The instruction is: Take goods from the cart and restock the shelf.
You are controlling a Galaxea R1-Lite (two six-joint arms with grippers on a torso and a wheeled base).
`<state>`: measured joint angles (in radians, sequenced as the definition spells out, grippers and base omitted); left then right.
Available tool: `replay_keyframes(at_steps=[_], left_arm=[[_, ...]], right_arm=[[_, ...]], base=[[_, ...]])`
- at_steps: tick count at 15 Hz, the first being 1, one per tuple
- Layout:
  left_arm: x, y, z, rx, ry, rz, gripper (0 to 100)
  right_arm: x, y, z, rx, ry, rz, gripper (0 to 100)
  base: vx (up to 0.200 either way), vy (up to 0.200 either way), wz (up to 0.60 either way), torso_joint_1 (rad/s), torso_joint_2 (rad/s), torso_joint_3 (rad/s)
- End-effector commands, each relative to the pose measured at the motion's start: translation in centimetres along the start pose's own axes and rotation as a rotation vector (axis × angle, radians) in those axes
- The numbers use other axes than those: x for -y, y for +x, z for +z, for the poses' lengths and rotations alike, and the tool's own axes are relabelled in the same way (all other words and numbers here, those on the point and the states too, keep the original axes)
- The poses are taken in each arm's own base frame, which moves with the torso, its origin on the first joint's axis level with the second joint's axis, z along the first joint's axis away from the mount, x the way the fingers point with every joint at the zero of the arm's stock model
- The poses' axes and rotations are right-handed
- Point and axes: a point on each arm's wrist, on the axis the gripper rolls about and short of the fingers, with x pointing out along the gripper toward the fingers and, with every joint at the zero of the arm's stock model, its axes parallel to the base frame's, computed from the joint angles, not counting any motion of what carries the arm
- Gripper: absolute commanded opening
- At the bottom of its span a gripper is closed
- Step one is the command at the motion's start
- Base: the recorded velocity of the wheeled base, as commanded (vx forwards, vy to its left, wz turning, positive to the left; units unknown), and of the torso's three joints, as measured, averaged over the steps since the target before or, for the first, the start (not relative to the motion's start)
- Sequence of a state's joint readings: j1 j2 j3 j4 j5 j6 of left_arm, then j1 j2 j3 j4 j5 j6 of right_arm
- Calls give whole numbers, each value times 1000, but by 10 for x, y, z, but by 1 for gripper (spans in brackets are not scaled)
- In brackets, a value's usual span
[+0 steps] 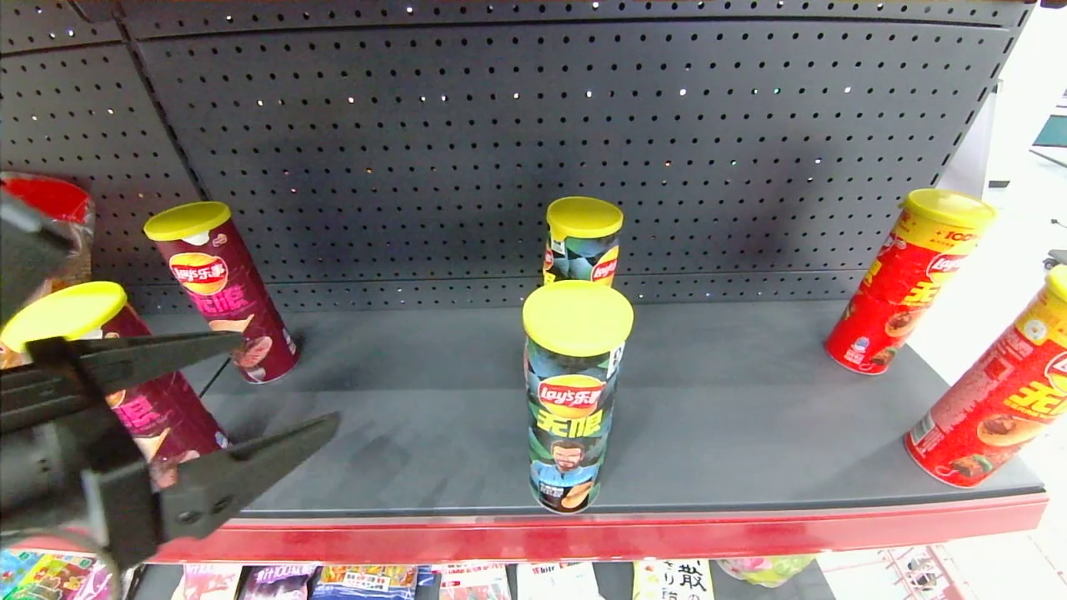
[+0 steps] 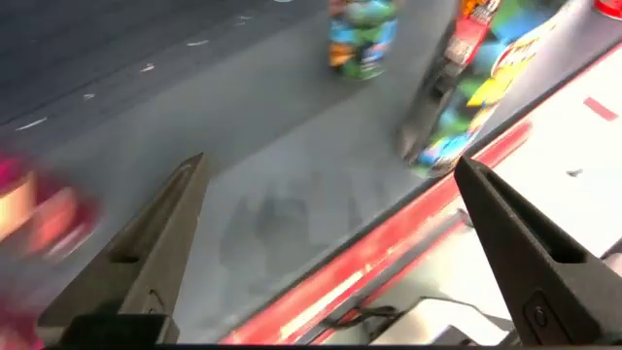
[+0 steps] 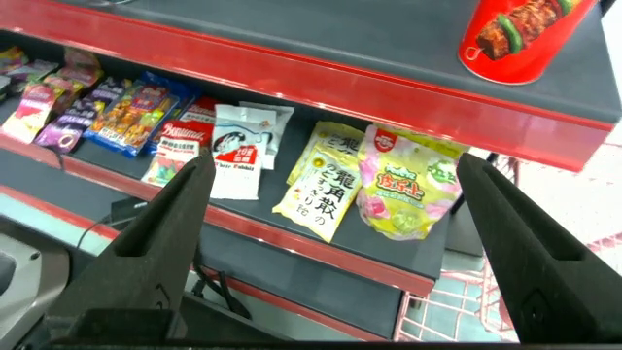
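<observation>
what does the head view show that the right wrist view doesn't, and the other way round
Head view only: two purple yellow-lidded cans, two blue-green cans, the black perforated back panel and the open left gripper.
Right wrist view only: the open right gripper and the lower shelf's red front edge.
Both: the red cylindrical can at the front right, the upper shelf's red edge and printed snack packets below.

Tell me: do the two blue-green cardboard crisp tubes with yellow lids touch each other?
Apart. The left wrist view shows bare grey shelf between the rear blue-green tube and the front tube.
</observation>
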<state>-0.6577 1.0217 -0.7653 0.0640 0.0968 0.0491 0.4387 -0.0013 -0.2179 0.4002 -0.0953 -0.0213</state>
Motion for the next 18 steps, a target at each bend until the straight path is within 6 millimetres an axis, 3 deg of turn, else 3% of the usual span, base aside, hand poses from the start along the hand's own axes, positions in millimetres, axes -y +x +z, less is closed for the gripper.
replay_keyframes(at_steps=[1, 3, 5, 6, 8, 13, 14, 16, 18], left_arm=[[-12, -105, -35, 96, -34, 185, 100], [-8, -154, -80, 29, -58, 307, 100], [13, -183, -121, -18, -116, 475, 100], [21, -185, -130, -32, -141, 525, 100], [35, -180, -159, -42, -217, 628, 100], [45, -159, -161, -138, -384, 833, 100], [47, -155, -169, -152, -392, 826, 100], [47, -149, -190, -85, -359, 643, 100], [43, -136, -198, -41, -326, 551, 100]], right_arm=[[-1, 0, 0, -3, 5, -36, 100], [-4, 0, 0, -5, 19, -124, 100], [-2, -1, 0, -7, 17, -202, 100], [-2, 0, 0, -9, 18, -208, 100], [-2, 0, 0, -8, 21, -210, 100], [-3, 1, 1, -32, 40, -284, 100], [-2, 2, 2, -43, 39, -343, 100], [-2, 6, 9, -96, 38, -405, 100], [-3, 15, 20, -179, 51, -480, 100]], base=[[0, 0, 0, 0, 0, 0], [0, 0, 0, 0, 0, 0], [0, 0, 0, 0, 0, 0], [0, 0, 0, 0, 0, 0], [0, 0, 0, 0, 0, 0], [0, 0, 0, 0, 0, 0], [0, 0, 0, 0, 0, 0], [0, 0, 0, 0, 0, 0], [0, 0, 0, 0, 0, 0]])
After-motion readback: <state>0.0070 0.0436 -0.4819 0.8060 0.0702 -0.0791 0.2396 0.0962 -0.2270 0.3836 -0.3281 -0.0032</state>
